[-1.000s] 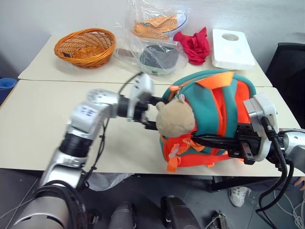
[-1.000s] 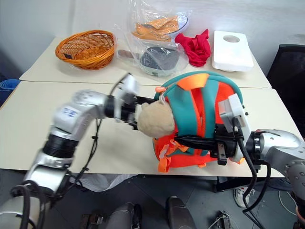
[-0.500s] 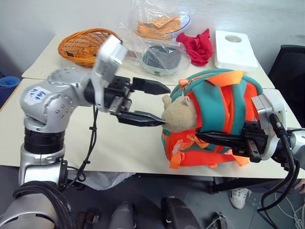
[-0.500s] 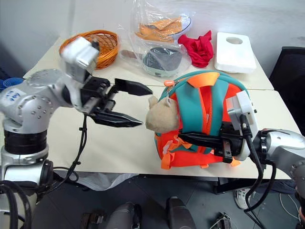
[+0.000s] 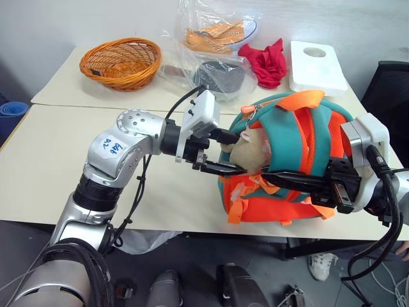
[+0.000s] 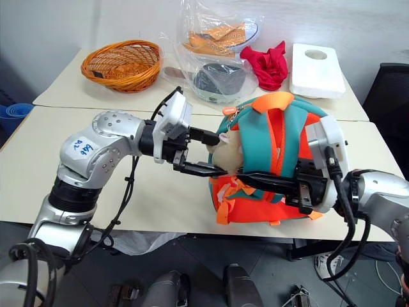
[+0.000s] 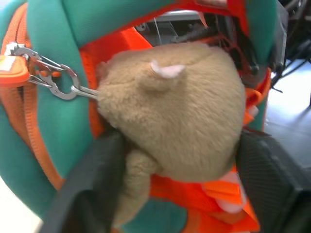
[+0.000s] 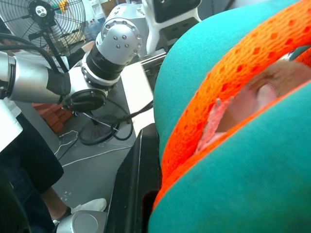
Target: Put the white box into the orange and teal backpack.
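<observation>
The orange and teal backpack [image 5: 287,137] stands upright on the near table, with its tan plush toy [image 5: 246,148] hanging at the side that faces my left arm. My left gripper [image 5: 238,153] reaches in level from the left. One finger lies above the plush toy [image 7: 184,111] and one below it, both pressed against the fur. My right gripper [image 5: 265,177] comes from the right and is shut on the backpack's lower orange and teal strap [image 8: 204,141]. The white box is on the far table.
On the far table are an orange wicker basket [image 5: 120,61], clear plastic bags [image 5: 214,45] with orange and grey items, a red cloth [image 5: 265,61] and a thick white foam block [image 5: 317,64] with a round dent. A black chair [image 5: 390,83] stands at the right.
My left gripper has moved right, in to the backpack. Its wide-open fingers have narrowed around the plush toy. The right gripper has kept its hold and place.
</observation>
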`<state>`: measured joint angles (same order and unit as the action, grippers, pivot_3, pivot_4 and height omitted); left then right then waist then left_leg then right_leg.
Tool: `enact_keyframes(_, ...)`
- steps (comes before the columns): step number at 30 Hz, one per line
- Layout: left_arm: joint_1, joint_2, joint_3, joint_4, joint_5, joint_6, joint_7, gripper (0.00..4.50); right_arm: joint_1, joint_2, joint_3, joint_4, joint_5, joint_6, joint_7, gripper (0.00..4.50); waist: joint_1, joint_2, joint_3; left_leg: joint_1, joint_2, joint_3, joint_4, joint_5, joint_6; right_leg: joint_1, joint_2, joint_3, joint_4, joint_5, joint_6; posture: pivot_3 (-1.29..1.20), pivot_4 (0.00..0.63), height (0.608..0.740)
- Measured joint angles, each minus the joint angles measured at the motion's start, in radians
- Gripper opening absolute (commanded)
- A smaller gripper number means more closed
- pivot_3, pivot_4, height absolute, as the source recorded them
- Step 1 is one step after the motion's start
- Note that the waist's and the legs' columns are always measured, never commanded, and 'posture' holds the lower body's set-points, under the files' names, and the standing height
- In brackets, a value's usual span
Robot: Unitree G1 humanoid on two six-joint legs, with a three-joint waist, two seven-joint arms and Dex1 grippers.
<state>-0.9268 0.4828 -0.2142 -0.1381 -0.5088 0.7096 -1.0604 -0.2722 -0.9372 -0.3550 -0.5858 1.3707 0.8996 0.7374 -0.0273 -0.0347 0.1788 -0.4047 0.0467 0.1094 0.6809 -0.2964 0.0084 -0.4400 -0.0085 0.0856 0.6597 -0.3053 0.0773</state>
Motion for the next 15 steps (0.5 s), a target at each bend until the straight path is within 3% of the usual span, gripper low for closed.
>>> enact_keyframes(8,0.0,-0.003,0.04,0.039,-0.009,0.005,0.002,0.32,0.012,-0.006,-0.001,0.001,-0.016,-0.005,0.009,0.0,-0.001,0.0,0.0,0.0,0.0,0.0,0.0,0.0,0.0,0.0,0.0,0.0,0.0,0.0,0.0,0.0,0.15,0.74)
enact_keyframes(10,-0.006,0.015,0.051,0.059,-0.019,0.0,-0.028,0.11,0.016,-0.023,-0.013,0.012,-0.036,-0.007,0.029,0.0,-0.001,0.0,0.0,0.0,0.0,0.0,0.0,0.0,0.0,0.0,0.0,0.0,0.0,0.0,0.0,0.0,0.15,0.74)
enact_keyframes(15,-0.111,0.125,0.128,0.263,-0.024,-0.036,-0.104,0.07,0.063,-0.045,-0.118,0.079,-0.045,-0.007,0.085,0.0,-0.002,0.0,0.0,0.0,0.0,0.0,0.0,0.0,0.0,-0.001,0.001,0.0,0.0,0.0,0.0,0.0,0.15,0.74)
